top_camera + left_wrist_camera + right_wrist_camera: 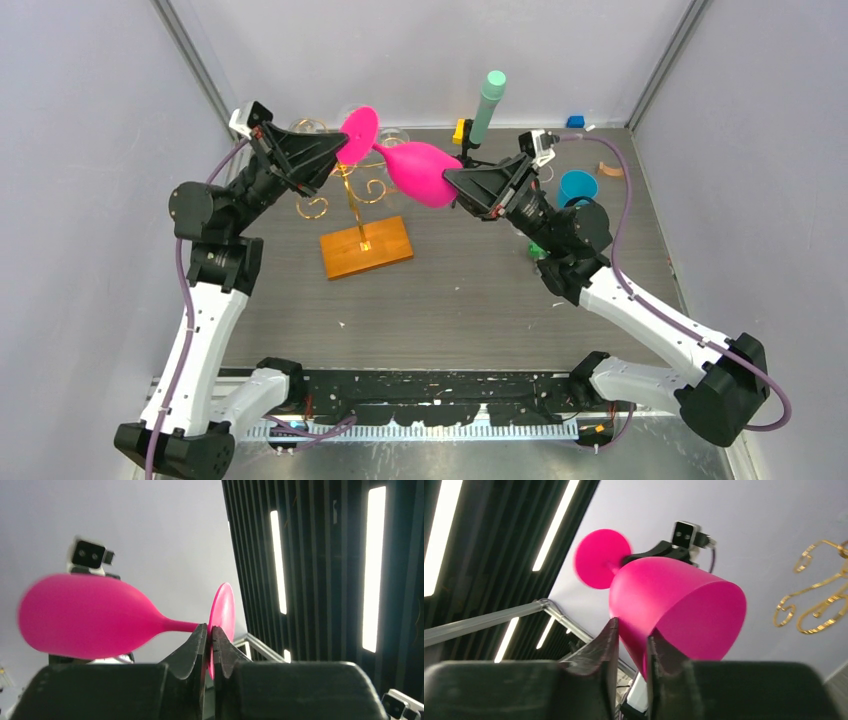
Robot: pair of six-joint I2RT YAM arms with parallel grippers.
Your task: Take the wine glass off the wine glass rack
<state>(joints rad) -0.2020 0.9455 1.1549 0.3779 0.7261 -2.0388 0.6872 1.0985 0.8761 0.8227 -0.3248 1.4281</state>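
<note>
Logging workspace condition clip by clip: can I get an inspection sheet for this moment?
Surface: dark wood-grain table with a few pale specks.
Job's things: pink wine glass held sideways in the air between the two arms. The wine glass rack stands upright on the table, and its gold scrolls look apart from the glass in the right wrist view.
Clutter: mint-green cylinder, blue cup and yellow block towards the back.
Grippers: left gripper is shut on the glass's foot. Right gripper straddles the bowl's wall; grip unclear.
Cables: purple cables run along both arms; no snag seen.
Surroundings: grey walls, ceiling light strips.
</note>
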